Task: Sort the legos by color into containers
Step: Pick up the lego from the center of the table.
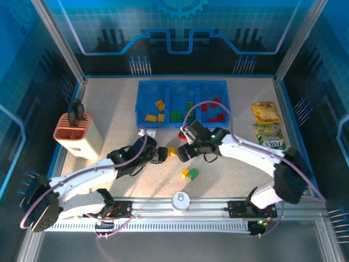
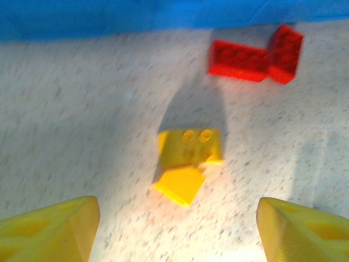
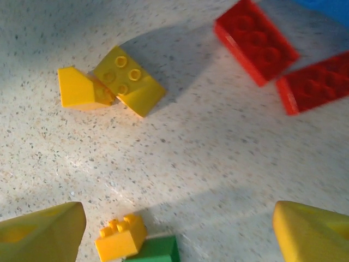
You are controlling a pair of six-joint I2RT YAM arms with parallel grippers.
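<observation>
Yellow brick: a studded yellow brick [image 2: 191,146] is seen on the speckled table [image 1: 109,109], touching a smooth yellow wedge [image 2: 180,186]. Both lie at centre frame in the left wrist view, just above the gap of the left claw [image 2: 177,232].
Left claw: released, its yellow fingers [image 2: 52,229] spread to the lower corners with nothing between them.
Right claw: the right claw [image 3: 179,218] is likewise released, its fingers [image 3: 313,232] wide at the lower corners. The yellow pair is found at the upper left of its view, well clear of the gap.
Red bricks: two red bricks [image 3: 255,41] are laid side by side at the upper right of the right wrist view.
Lower edge: an orange brick [image 3: 121,237] and a green brick [image 3: 158,252] are pressed together beside the left-hand finger.
Arms: in the top view the left arm [image 1: 82,177] is stretched low from the lower left. The right arm [image 1: 251,153] is bent in from the lower right, and the claws are faced across the yellow brick at centre.
Tray: the blue tray [image 1: 143,87] is set at upper centre, above both claws. Yellow legos [image 1: 154,113] are held in its left compartment, green legos [image 1: 175,115] in the middle and red legos [image 1: 217,112] in the right.
</observation>
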